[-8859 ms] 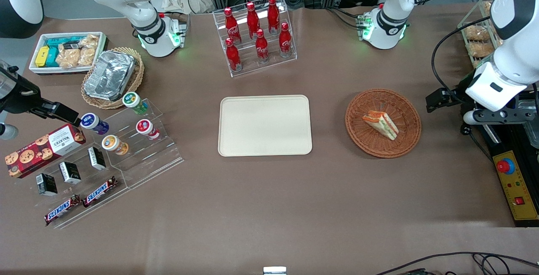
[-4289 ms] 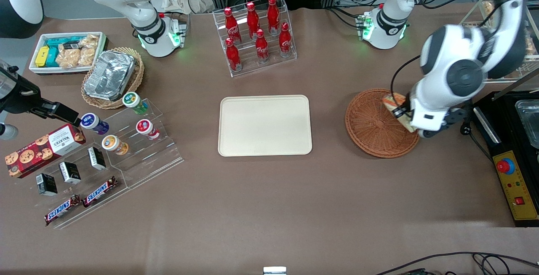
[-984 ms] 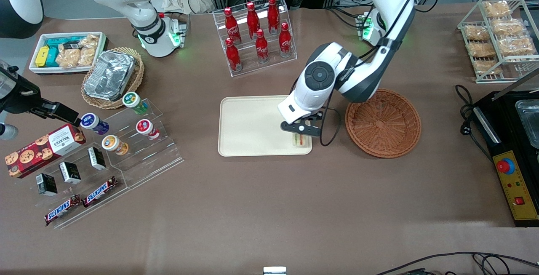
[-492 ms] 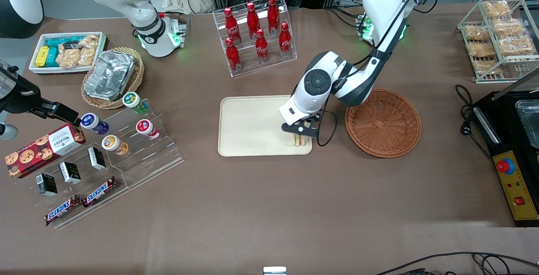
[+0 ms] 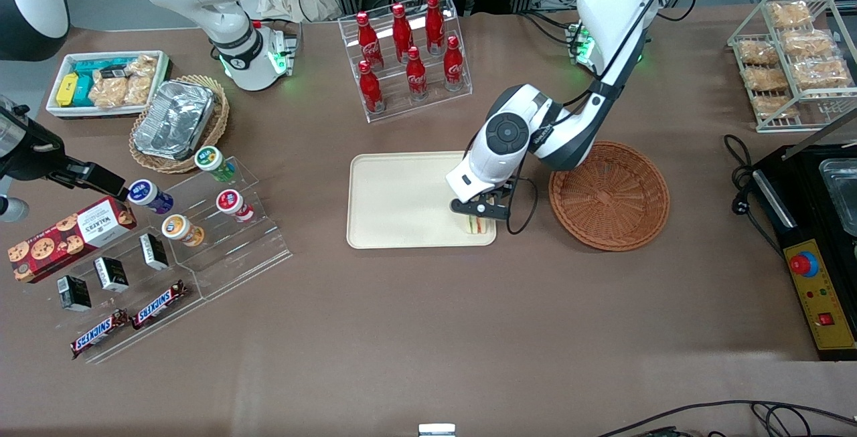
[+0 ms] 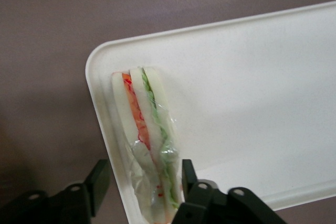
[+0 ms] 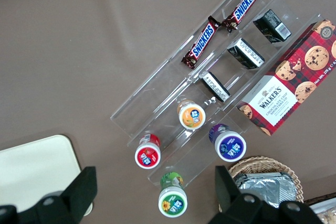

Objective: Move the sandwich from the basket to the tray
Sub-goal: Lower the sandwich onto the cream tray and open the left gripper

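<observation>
The sandwich (image 5: 477, 225) (image 6: 147, 129) stands on its edge in the tray's (image 5: 402, 199) (image 6: 252, 103) corner nearest the basket, wrapped in clear film, with orange and green filling showing. My left gripper (image 5: 478, 213) (image 6: 143, 167) hangs just above it and is open. The sandwich's end sits between the two black fingers: one finger (image 6: 100, 179) stands clear of the bread, the other (image 6: 187, 171) is close beside it. The reddish-brown wicker basket (image 5: 609, 196) next to the tray holds nothing.
A rack of red cola bottles (image 5: 408, 55) stands farther from the front camera than the tray. An acrylic stand with cups and snack bars (image 5: 214, 216) lies toward the parked arm's end. A wire rack of bagged snacks (image 5: 790, 55) and a black control box (image 5: 820, 290) lie toward the working arm's end.
The sandwich lay in the basket 8.9 s ago, was lifted, and now rests on the tray. Over the last second the gripper has barely shifted above it.
</observation>
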Tool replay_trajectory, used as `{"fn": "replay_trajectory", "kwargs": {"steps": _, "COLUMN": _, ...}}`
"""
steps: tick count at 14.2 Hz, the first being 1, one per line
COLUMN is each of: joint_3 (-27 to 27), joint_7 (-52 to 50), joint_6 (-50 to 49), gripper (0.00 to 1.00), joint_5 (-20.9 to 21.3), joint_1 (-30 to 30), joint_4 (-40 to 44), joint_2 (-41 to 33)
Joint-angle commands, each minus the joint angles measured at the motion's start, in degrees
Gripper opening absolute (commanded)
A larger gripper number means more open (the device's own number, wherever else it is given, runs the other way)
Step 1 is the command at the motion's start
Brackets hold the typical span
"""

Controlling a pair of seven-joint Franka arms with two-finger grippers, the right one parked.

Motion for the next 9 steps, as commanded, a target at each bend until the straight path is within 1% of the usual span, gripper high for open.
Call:
{"fn": "replay_trajectory", "kwargs": {"steps": 1, "joint_3": 1.2, "joint_7": -1.9, "joint_6": -3.7, "gripper": 0.99, "joint_5": 0.7, "joint_1": 0.6, "joint_4": 1.3, "joint_2": -2.5}}
{"fn": "replay_trajectory", "kwargs": {"steps": 3, "joint_3": 1.6, "joint_7": -1.7, "joint_6": -8.2, "gripper": 0.99, "joint_5": 0.9, "joint_1": 2.9, "joint_4": 3.2, "joint_2": -4.6}}
{"fn": "replay_trajectory", "kwargs": {"steps": 5, "joint_3": 2.9, "joint_7": 0.2, "joint_6": -11.8, "gripper": 0.99, "joint_5": 1.5, "joint_1": 6.0, "joint_4": 3.3, "joint_2": -7.7}}
{"fn": "replay_trajectory", "kwargs": {"steps": 7, "joint_3": 2.9, "joint_7": 5.8, "joint_6": -17.7, "gripper": 0.99, "joint_5": 2.3, "joint_1": 11.3, "joint_4": 3.3, "joint_2": -12.4}}
{"fn": "replay_trajectory", "kwargs": {"steps": 9, "joint_3": 2.8, "joint_7": 14.2, "joint_6": -22.9, "gripper": 0.99, "joint_5": 1.2, "joint_1": 17.7, "joint_4": 3.4, "joint_2": -16.9}}
